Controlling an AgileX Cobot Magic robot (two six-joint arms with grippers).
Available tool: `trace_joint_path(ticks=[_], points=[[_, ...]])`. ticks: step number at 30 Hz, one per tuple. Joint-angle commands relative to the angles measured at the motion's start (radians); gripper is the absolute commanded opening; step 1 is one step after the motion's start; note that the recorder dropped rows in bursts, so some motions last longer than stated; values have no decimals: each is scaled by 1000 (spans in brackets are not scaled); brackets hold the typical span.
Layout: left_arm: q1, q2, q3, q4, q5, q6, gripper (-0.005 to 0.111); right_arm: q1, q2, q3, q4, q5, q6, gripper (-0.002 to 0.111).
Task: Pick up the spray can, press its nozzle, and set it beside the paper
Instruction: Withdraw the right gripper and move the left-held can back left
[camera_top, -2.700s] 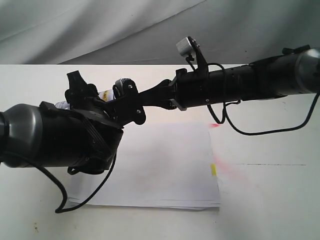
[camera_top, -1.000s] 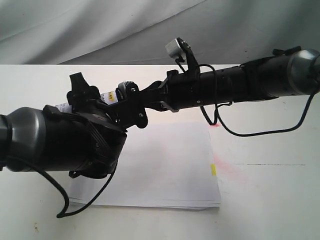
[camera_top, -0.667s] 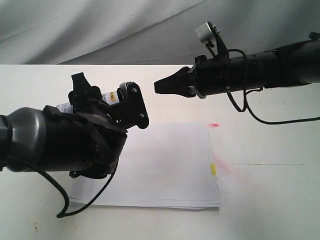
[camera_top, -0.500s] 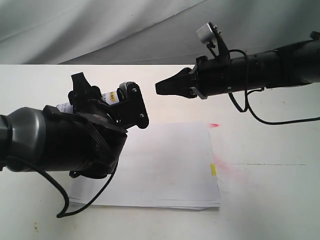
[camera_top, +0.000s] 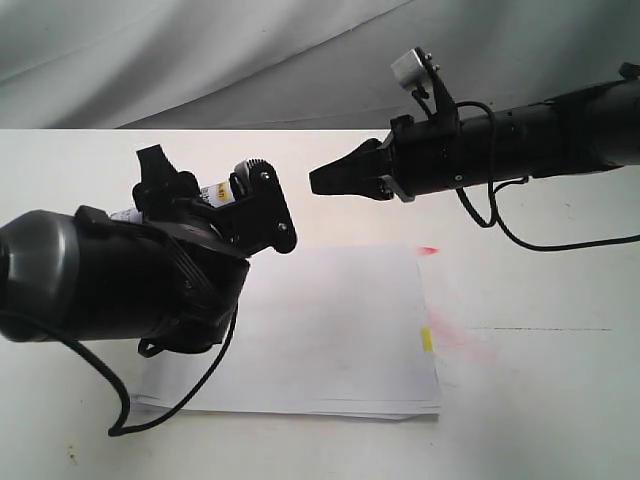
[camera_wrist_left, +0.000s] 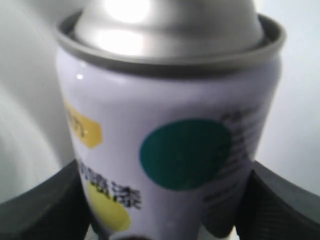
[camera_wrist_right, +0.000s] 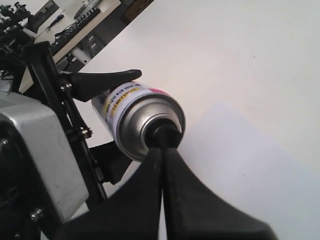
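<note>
White table (camera_top: 540, 400) under the paper (camera_top: 330, 330)

The black right gripper (camera_top: 316, 181) had been reaching across the middle, its closed fingertips at the tiny black plastic nozzle (camera_wrist_right: 162, 134) on top of the small silver metal spray can (camera_top: 222, 190) with the white dotted label. It then drew back toward the right and slightly upward, leaving open space between its tips and the can. Its dangling black cable (camera_top: 500, 232) went with it, off the upper right corner of the thin stack of white paper (camera_top: 340, 330). In the last half second the left arm's round grey housing (camera_top: 40, 275) swung a little, and the black left gripper (camera_top: 205, 195) with the can shifted slightly leftward.
</note>
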Motion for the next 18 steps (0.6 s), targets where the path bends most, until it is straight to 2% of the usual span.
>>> trace_joint_path(ticks=[1, 4, 7, 13, 18], points=[[-4, -86, -12, -34, -18, -39, 0, -18, -39, -4, -13, 33, 27, 0], [13, -162, -12, -70, -73, -104, 0, -22, -76, -4, -41, 34, 45, 0], [65, -258, -12, -130, -140, -170, 0, -22, -122, -4, -107, 31, 86, 0], [231, -440, -12, -301, -314, -241, 0, -22, -229, -4, -188, 28, 158, 0], [324, -536, -12, -329, -437, -310, 0, -20, -301, -4, -201, 32, 203, 0]])
